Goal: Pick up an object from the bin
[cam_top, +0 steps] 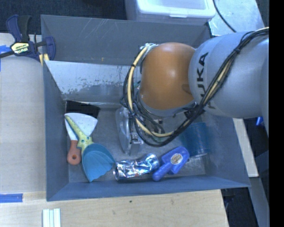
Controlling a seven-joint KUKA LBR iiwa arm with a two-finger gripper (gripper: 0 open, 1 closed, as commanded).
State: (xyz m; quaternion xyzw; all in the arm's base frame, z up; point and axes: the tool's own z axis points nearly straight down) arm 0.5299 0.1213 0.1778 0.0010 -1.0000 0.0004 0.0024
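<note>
In the grey metal bin (54,141), the gripper (128,143) is seen at centre frame, just above a crumpled silver packet (135,168) laid between a blue scoop (95,161) and a blue toy (170,162); whether it is spread cannot be told

The orange dome cover (165,74) on the arm's wrist and its looped cables (130,86) hide the middle floor of the grey metal bin (54,145). The blue ribbed cylinder (199,141) sits partly behind those cables; the black flat piece (83,109) lies half under a white fan-shaped piece (84,123)
</note>
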